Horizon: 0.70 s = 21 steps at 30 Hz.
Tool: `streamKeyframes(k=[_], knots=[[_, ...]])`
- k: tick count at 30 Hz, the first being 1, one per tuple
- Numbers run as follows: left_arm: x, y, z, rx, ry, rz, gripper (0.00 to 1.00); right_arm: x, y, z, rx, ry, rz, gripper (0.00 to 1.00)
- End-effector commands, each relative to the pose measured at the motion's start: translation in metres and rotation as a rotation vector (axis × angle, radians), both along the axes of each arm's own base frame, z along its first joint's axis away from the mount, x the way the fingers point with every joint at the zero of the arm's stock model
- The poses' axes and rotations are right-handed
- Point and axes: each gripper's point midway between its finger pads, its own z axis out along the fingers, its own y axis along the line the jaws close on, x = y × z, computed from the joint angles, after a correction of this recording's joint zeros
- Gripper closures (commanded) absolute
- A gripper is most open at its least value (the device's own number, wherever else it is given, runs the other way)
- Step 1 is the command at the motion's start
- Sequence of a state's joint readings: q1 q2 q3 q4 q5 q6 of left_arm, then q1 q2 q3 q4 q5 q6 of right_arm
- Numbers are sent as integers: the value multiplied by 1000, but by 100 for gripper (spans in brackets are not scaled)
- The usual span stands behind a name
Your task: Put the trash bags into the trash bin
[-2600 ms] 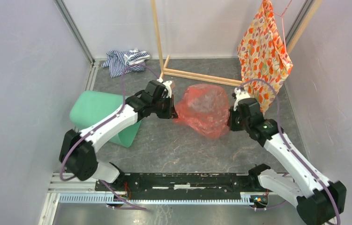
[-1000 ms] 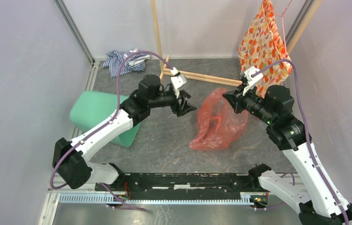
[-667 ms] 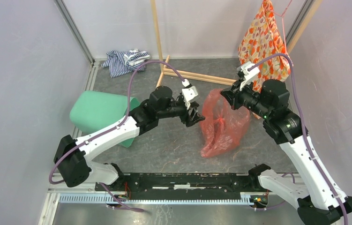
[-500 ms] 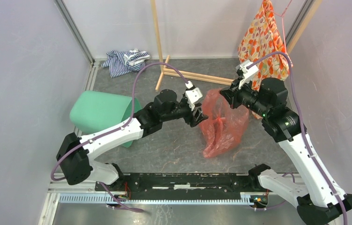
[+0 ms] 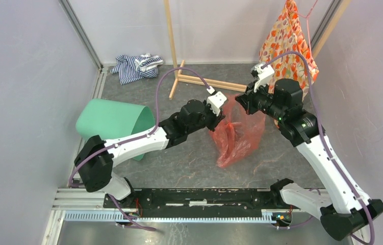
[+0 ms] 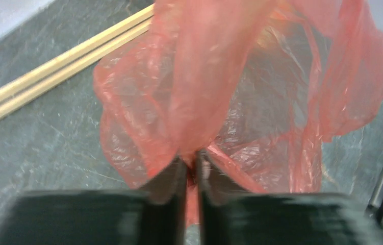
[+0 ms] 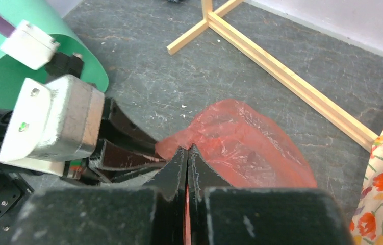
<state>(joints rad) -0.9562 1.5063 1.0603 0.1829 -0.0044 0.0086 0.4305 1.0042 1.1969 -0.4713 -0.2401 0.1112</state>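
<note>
**Item 1, trash bag** (image 5: 237,133): thin red-orange film, crinkly and translucent. It is hanging bunched between the two grippers, right of centre over the grey floor (image 5: 189,158). Its lower end is reaching down to the floor or nearly so; which one cannot be told. It is not in the bin.

**Item 2, trash bin** (image 5: 108,122): mint green, lying on its side at the left with its mouth facing the middle of the floor. It is sitting well apart from the bag, and the left arm is crossing in front of its rim.

**Item 3, left gripper** (image 6: 190,161): clenched, its fingers pinching a gathered fold at the bag's left side.

**Item 4, right gripper** (image 7: 187,153): clenched, its jaws pressing together on a peak of film at the bag's upper edge.

**Item 5, surroundings:** a wooden frame (image 5: 207,81) is lying just behind the bag, a floral cloth (image 5: 287,48) is hanging beside the right arm, and a striped cloth (image 5: 137,65) is lying at the back left.

**Handling note (judgement):** the step in hand is looking like a two-handed opening of the bag's mouth.
- Both pinches are holding little film, so the arms are best moving slowly, without pulling hard, or the plastic may slip or tear.
- The trailing end is likely needing a lift clear of the floor.
- The bin's sideways mouth will later call for a low, level entry, with the left arm leading and not nudging the rim
</note>
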Motion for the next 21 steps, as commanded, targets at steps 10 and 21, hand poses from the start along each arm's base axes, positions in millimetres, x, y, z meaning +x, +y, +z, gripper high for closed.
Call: streamKeyframes(k=[10, 21], knots=[[65, 74, 10, -182, 527, 380, 98, 52, -1, -5, -18, 36, -156, 40], [91, 119, -34, -175, 733, 486, 98, 29, -51, -39, -84, 23, -345, 19]])
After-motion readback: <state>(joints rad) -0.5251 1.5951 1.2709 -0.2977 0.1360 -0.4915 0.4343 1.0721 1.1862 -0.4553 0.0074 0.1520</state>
